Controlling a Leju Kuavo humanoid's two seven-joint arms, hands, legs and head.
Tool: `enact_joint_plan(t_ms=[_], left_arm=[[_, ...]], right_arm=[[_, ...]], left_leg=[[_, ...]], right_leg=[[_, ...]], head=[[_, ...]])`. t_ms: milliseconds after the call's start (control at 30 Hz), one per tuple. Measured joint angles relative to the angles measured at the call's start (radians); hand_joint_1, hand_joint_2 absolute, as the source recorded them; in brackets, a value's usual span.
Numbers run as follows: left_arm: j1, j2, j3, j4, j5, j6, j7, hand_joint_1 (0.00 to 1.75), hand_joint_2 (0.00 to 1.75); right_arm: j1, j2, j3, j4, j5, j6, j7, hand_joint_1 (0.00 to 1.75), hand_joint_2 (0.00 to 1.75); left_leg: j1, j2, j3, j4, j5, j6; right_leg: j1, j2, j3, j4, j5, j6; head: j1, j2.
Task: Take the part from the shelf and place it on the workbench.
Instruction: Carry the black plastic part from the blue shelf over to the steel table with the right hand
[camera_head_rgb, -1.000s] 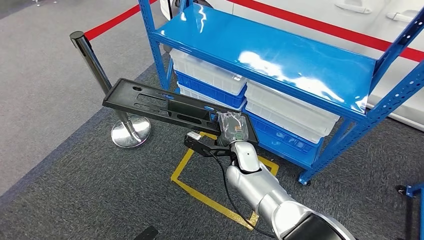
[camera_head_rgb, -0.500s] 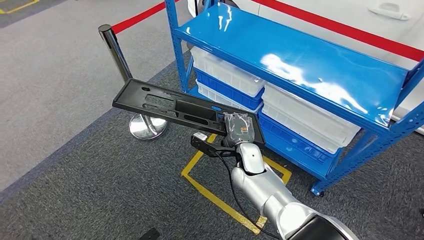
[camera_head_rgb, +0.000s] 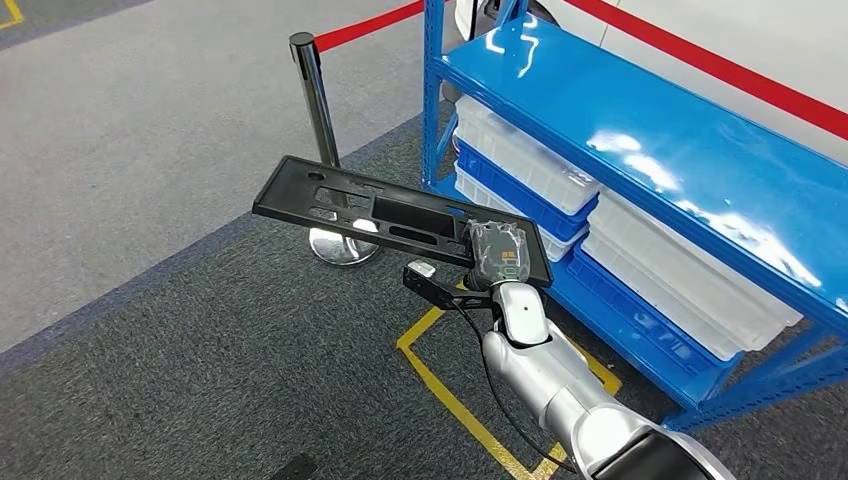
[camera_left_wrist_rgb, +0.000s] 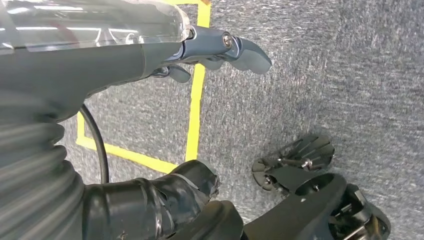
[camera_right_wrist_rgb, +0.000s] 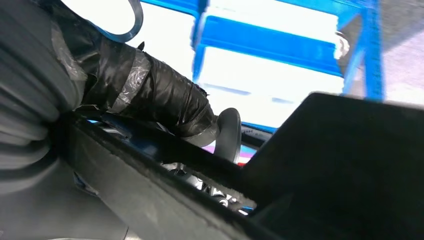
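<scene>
The part (camera_head_rgb: 372, 212) is a long flat black plastic panel with cut-out slots, carried level above the carpet. My right hand (camera_head_rgb: 497, 256) grips its near end, out in front of the blue shelf (camera_head_rgb: 650, 135). In the right wrist view the part (camera_right_wrist_rgb: 350, 165) lies across the tape-wrapped thumb (camera_right_wrist_rgb: 165, 100) and the hand (camera_right_wrist_rgb: 125, 95) closes around its edge. My left hand (camera_left_wrist_rgb: 165, 60) hangs over the grey carpet with its fingers (camera_left_wrist_rgb: 240, 50) spread from the thumb and nothing between them.
White and blue bins (camera_head_rgb: 520, 160) fill the shelf's lower level. A chrome stanchion (camera_head_rgb: 318, 110) with a red belt (camera_head_rgb: 365, 25) stands left of the shelf. A yellow taped square (camera_head_rgb: 440, 375) marks the carpet under my right arm. A white car body sits behind the shelf.
The whole picture has shifted right, so the camera has turned left: shelf and stanchion slid rightward. My right hand keeps its hold on the part, which stays level.
</scene>
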Motion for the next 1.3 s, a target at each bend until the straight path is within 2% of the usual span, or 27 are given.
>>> enact_joint_plan(t_ms=[67,133,200,267,333,367,400,433,500,533,567,633,667,733,800,833,867,900,933,967,1033,1100,1133,1167,1200,1233,1300], left_arm=[[-0.001,0.000,0.000,0.000,0.000,0.000,-0.001,0.00,1.75],[0.002,0.001,0.001,0.000,0.000,0.001,-0.001,0.00,1.75],[0.007,0.002,0.001,0.000,0.000,0.001,-0.001,0.00,1.75],[0.006,0.003,0.002,0.000,0.000,0.002,-0.001,0.00,1.75],[0.004,0.002,0.003,0.000,0.000,0.003,-0.001,0.00,1.75],[0.004,0.002,0.004,0.000,0.000,0.003,-0.001,0.00,1.75],[0.005,0.002,0.005,0.000,0.000,0.003,-0.001,0.00,1.75],[0.006,0.002,0.006,0.000,0.000,0.003,-0.001,0.00,1.75],[0.005,0.003,0.008,0.000,0.000,0.004,-0.001,0.00,1.75],[0.004,0.003,0.008,0.000,0.000,0.004,-0.001,0.00,1.75],[0.002,0.003,0.009,0.000,0.000,0.005,-0.001,0.00,1.75],[0.003,0.004,0.011,0.000,0.000,0.005,-0.001,0.00,1.75],[0.005,0.003,0.012,0.000,-0.001,0.005,-0.001,0.00,1.75],[0.006,0.003,0.014,0.000,-0.002,0.005,-0.001,0.00,1.75],[0.004,0.002,0.014,0.000,-0.003,0.005,-0.001,0.00,1.75],[0.004,0.002,0.014,0.000,-0.004,0.005,-0.001,0.00,1.75],[0.004,0.002,0.014,0.000,-0.005,0.005,-0.001,0.00,1.75],[0.004,0.002,0.015,0.000,-0.006,0.005,-0.001,0.00,1.75],[0.005,0.002,0.015,0.000,-0.007,0.005,-0.001,0.00,1.75],[0.006,0.002,0.015,0.000,-0.008,0.004,-0.001,0.00,1.75],[0.005,0.002,0.015,0.000,-0.008,0.004,-0.001,0.00,1.75],[0.004,0.002,0.015,0.000,-0.008,0.005,-0.002,0.00,1.75],[0.006,0.002,0.016,0.000,-0.008,0.005,-0.002,0.00,1.75],[0.008,0.003,0.016,0.000,-0.008,0.005,-0.002,0.00,1.75],[0.010,0.004,0.017,0.000,-0.008,0.005,-0.002,0.00,1.75],[0.011,0.004,0.017,0.000,-0.007,0.006,-0.002,0.00,1.75],[0.009,0.004,0.017,0.000,-0.006,0.006,-0.003,0.00,1.75]], right_arm=[[0.000,-0.007,0.000,-0.004,0.000,0.001,-0.002,1.75,1.75],[0.002,-0.012,0.000,-0.007,0.000,0.001,-0.002,1.75,1.75],[0.002,-0.014,0.000,-0.010,0.000,0.000,-0.002,1.75,1.75],[0.002,-0.018,-0.001,-0.012,0.003,-0.003,0.000,1.75,1.75],[0.005,-0.025,-0.001,-0.014,0.006,-0.006,0.002,1.75,1.75],[0.008,-0.028,-0.001,-0.014,0.007,-0.006,0.003,1.75,1.75],[0.011,-0.031,-0.001,-0.014,0.008,-0.007,0.004,1.75,1.75],[0.014,-0.034,-0.001,-0.014,0.009,-0.008,0.004,1.75,1.75],[0.016,-0.037,-0.003,-0.014,0.013,-0.009,0.004,1.75,1.75],[0.015,-0.039,-0.004,-0.014,0.016,-0.010,0.003,1.75,1.75],[0.015,-0.041,-0.006,-0.014,0.019,-0.010,0.002,1.75,1.75],[0.016,-0.042,-0.007,-0.014,0.022,-0.011,0.001,1.75,1.75],[0.017,-0.043,-0.008,-0.014,0.023,-0.011,0.001,1.75,1.75],[0.017,-0.045,-0.010,-0.015,0.024,-0.011,0.000,1.75,1.75],[0.020,-0.050,-0.012,-0.015,0.024,-0.013,0.000,1.75,1.75],[0.023,-0.053,-0.014,-0.015,0.024,-0.013,0.000,1.75,1.75],[0.028,-0.056,-0.015,-0.014,0.024,-0.014,0.000,1.75,1.75],[0.032,-0.059,-0.017,-0.014,0.024,-0.014,0.000,1.75,1.75],[0.035,-0.061,-0.019,-0.014,0.024,-0.014,-0.001,1.75,1.75],[0.037,-0.062,-0.021,-0.014,0.024,-0.014,-0.001,1.75,1.75],[0.036,-0.064,-0.026,-0.015,0.024,-0.015,-0.002,1.75,1.75],[0.037,-0.064,-0.030,-0.015,0.024,-0.016,-0.003,1.75,1.75],[0.038,-0.065,-0.032,-0.015,0.024,-0.017,-0.003,1.75,1.75],[0.038,-0.065,-0.034,-0.015,0.024,-0.017,-0.003,1.75,1.75],[0.038,-0.065,-0.036,-0.016,0.024,-0.017,-0.003,1.75,1.75],[0.038,-0.065,-0.038,-0.018,0.025,-0.018,-0.004,1.75,1.75],[0.038,-0.068,-0.046,-0.021,0.026,-0.020,-0.004,1.75,1.75]], left_leg=[[0.001,-0.020,-0.009,0.004,0.002,-0.013],[0.006,-0.039,-0.015,0.000,0.008,-0.028],[0.005,-0.011,-0.028,0.021,-0.007,-0.038],[0.004,0.046,-0.071,0.115,-0.059,-0.044],[0.006,0.072,-0.126,0.237,-0.109,-0.049],[0.007,0.076,-0.138,0.266,-0.114,-0.050],[0.008,0.080,-0.130,0.255,-0.099,-0.049],[0.007,0.086,-0.104,0.207,-0.072,-0.048],[0.000,0.120,-0.030,0.070,-0.023,-0.039],[-0.005,0.133,-0.007,0.024,-0.013,-0.032],[-0.010,0.141,0.004,0.000,-0.012,-0.026],[-0.013,0.124,0.004,-0.006,-0.010,-0.014],[-0.011,0.113,0.007,-0.011,-0.008,-0.008],[-0.004,0.093,0.014,-0.024,0.000,0.004],[-0.001,0.073,0.015,-0.028,0.004,0.012],[-0.002,0.061,0.014,-0.027,0.004,0.012],[-0.002,0.048,0.013,-0.026,0.004,0.013],[-0.002,0.034,0.013,-0.023,0.004,0.013],[-0.001,0.020,0.012,-0.020,0.004,0.012],[0.000,0.007,0.010,-0.015,0.002,0.010],[-0.001,-0.016,0.002,-0.003,-0.001,0.001],[0.000,-0.035,-0.008,0.002,0.001,-0.011],[0.001,-0.045,-0.011,0.001,0.004,-0.017],[0.003,-0.046,-0.015,0.001,0.005,-0.023],[0.002,-0.030,-0.021,0.011,-0.001,-0.027],[0.001,-0.003,-0.034,0.037,-0.017,-0.031],[-0.001,0.059,-0.085,0.147,-0.074,-0.035]], right_leg=[[-0.001,0.027,0.025,-0.053,0.009,-0.002],[0.002,0.011,0.028,-0.059,0.013,-0.011],[0.000,-0.011,0.032,-0.069,0.020,-0.024],[0.003,-0.034,0.035,-0.075,0.023,-0.035],[0.009,-0.062,0.035,-0.074,0.021,-0.040],[0.011,-0.076,0.035,-0.074,0.020,-0.041],[0.012,-0.089,0.035,-0.074,0.019,-0.041],[0.012,-0.101,0.036,-0.073,0.017,-0.041],[0.016,-0.123,0.038,-0.072,0.013,-0.036],[0.019,-0.132,0.039,-0.072,0.012,-0.033],[0.021,-0.141,0.040,-0.072,0.011,-0.029],[0.024,-0.160,0.044,-0.076,0.010,-0.020],[0.022,-0.161,0.047,-0.075,0.006,-0.014],[0.019,-0.123,0.032,-0.035,-0.025,-0.005],[0.015,-0.068,-0.025,0.084,-0.087,-0.003],[0.015,-0.055,-0.058,0.151,-0.112,-0.003],[0.014,-0.051,-0.081,0.195,-0.121,-0.002],[0.014,-0.049,-0.088,0.204,-0.111,-0.002],[0.012,-0.046,-0.074,0.170,-0.082,-0.002],[0.008,-0.037,-0.045,0.105,-0.043,-0.002],[0.001,0.004,0.011,-0.016,0.004,-0.002],[0.000,0.023,0.029,-0.054,0.007,-0.003],[0.002,0.013,0.030,-0.055,0.010,-0.008],[0.002,0.002,0.031,-0.058,0.013,-0.013],[0.002,-0.009,0.033,-0.062,0.016,-0.020],[0.002,-0.021,0.034,-0.067,0.018,-0.027],[0.006,-0.046,0.035,-0.070,0.019,-0.036]], head=[[0.000,0.000],[0.000,0.000],[-0.002,0.000],[-0.005,0.000],[-0.007,0.000],[-0.007,0.000],[-0.007,0.000],[-0.007,0.000],[-0.007,0.000],[-0.007,0.000],[-0.006,0.000],[-0.006,0.000],[-0.006,0.000],[-0.006,0.000],[-0.005,0.000],[-0.005,0.000],[-0.005,0.000],[-0.005,0.000],[-0.005,0.000],[-0.005,0.000],[-0.005,0.000],[-0.005,0.000],[-0.005,0.000],[-0.005,0.000],[-0.007,0.000],[-0.008,0.000],[-0.011,0.000]])
